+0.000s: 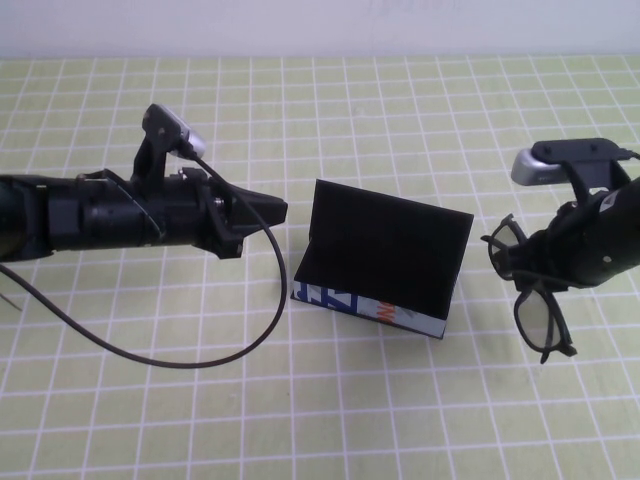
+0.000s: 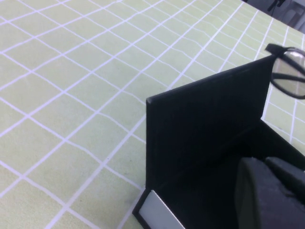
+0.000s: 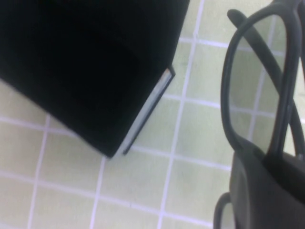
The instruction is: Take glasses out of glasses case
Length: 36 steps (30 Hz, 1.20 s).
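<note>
Table: pale green surface, white grid lines. Glasses case sits on it mid-table, lid open and upright, white printed long side facing the robot. Loose black cable touches down left of the case.

A pale yellow-green bench is seen, ruled with white lines into a regular square grid. The glasses case is coloured black on its raised lid and inside, while its near long side is white with blue and orange-red print. The glasses are framed in black, with clear lenses through which the green grid is plainly shown. The left tool, just left of the case, is finished in black, as is the right tool, held at the glasses to the right of the case. Silver-grey camera housings are mounted on both arms, and a black cable is looped over the bench.
</note>
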{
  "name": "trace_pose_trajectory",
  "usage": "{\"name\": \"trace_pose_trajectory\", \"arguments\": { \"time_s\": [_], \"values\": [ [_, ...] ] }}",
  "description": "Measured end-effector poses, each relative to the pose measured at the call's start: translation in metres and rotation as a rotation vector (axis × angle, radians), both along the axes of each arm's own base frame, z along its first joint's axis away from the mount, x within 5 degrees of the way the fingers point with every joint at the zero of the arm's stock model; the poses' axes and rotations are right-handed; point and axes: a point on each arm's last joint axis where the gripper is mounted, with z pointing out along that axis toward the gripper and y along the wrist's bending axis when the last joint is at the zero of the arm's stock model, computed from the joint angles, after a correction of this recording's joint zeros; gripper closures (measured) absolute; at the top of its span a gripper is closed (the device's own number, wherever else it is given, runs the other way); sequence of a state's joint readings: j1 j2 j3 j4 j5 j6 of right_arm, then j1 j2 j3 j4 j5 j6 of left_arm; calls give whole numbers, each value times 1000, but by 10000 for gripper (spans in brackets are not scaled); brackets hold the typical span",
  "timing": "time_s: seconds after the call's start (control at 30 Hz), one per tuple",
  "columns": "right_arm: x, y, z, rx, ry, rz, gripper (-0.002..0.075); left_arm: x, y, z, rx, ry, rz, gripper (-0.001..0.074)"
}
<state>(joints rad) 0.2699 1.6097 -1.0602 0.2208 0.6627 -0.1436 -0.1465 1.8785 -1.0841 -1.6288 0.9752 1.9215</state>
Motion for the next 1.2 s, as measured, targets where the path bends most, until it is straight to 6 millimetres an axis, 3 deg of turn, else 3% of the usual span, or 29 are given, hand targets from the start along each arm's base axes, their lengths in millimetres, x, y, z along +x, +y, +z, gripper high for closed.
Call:
{"name": "trace_pose_trajectory", "arguments": {
  "time_s": [0.4,0.73,0.83,0.93,1.1,1.2],
  "values": [
    [19,5,-46,-5,72,-39,696,0,0,0,2,0,2,739],
    [20,5,-50,-7,82,-41,481,0,0,0,-3,22,9,739],
    [15,5,-39,0,74,-34,468,0,0,-1,-11,50,23,739],
    [4,2,-13,16,43,-26,466,1,1,-1,-30,99,51,739],
    [-28,-8,41,17,-8,-31,464,-2,1,8,-55,172,82,739],
    [-57,-19,73,-1,-44,-45,469,-9,4,27,-50,162,105,739]
  ]
}}
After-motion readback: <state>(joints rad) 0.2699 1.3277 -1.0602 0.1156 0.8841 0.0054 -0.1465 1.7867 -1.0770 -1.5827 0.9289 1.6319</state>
